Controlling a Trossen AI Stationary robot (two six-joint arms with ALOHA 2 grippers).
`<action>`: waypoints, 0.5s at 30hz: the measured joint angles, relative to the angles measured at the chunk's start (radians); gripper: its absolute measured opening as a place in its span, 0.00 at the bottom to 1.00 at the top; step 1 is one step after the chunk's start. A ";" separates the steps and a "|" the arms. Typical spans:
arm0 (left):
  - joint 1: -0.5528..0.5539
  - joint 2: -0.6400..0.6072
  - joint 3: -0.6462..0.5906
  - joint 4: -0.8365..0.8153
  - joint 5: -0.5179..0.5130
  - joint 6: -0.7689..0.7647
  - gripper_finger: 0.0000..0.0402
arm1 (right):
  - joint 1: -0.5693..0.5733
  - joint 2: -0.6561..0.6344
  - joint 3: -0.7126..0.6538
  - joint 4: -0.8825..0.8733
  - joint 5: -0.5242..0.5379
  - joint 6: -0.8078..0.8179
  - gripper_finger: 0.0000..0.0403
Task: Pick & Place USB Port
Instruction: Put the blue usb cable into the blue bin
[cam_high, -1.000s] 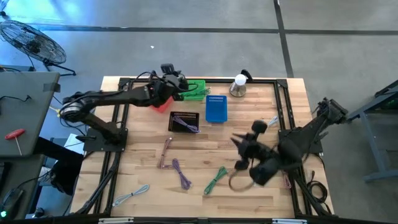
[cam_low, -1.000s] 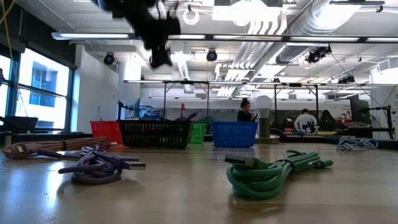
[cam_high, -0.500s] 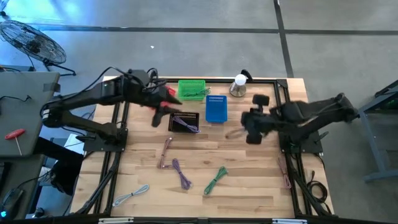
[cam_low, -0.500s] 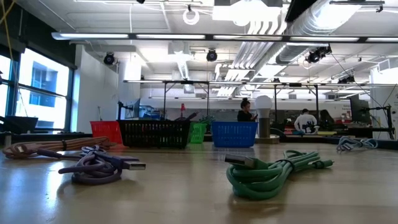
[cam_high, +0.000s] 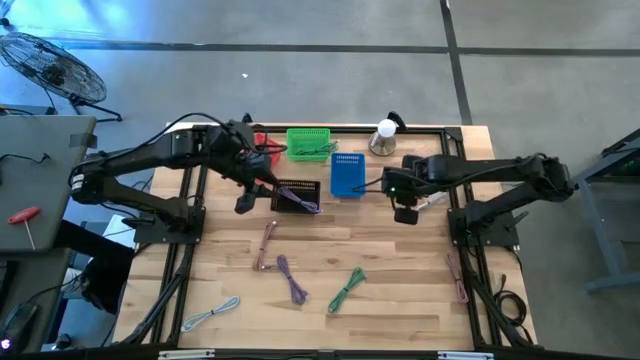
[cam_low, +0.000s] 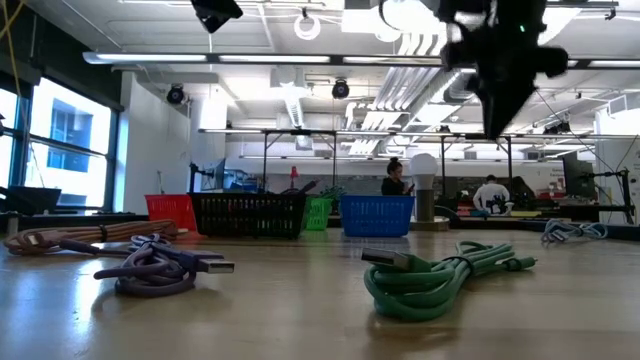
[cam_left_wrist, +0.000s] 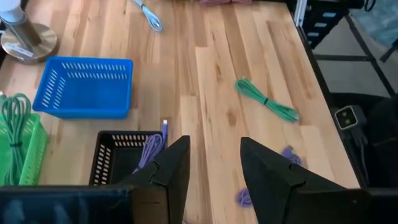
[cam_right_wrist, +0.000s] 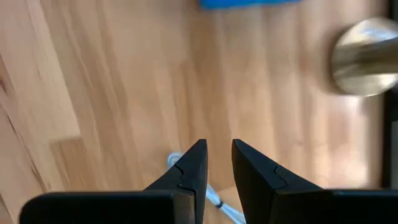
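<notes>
An industrial lab or workshop hall: exposed ceiling ducts (cam_low: 440, 40) and strip lights (cam_low: 250, 58), a polished concrete floor (cam_high: 300, 60), a floor fan (cam_high: 55, 65), distant workbenches with seated people (cam_low: 492, 192), beyond a framed wooden table (cam_high: 400, 290).

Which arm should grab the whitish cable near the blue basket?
Right. The right gripper hangs slightly open high above the whitish cable, while the left gripper is away over the black basket.

floor (cam_high: 300, 70): grey concrete | fan (cam_high: 45, 65): far left | windows (cam_low: 60, 140): left | ceiling lights (cam_low: 300, 58): on
</notes>
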 joint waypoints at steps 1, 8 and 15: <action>-0.004 0.002 0.000 -0.004 0.000 0.000 0.34 | -0.007 0.000 -0.026 0.012 -0.013 -0.016 0.16; -0.009 0.002 -0.019 -0.030 -0.007 0.003 0.34 | -0.079 0.000 -0.140 0.071 -0.058 -0.063 0.16; -0.008 0.003 -0.137 0.031 -0.009 0.010 0.34 | -0.138 0.000 -0.224 0.064 -0.181 -0.033 0.16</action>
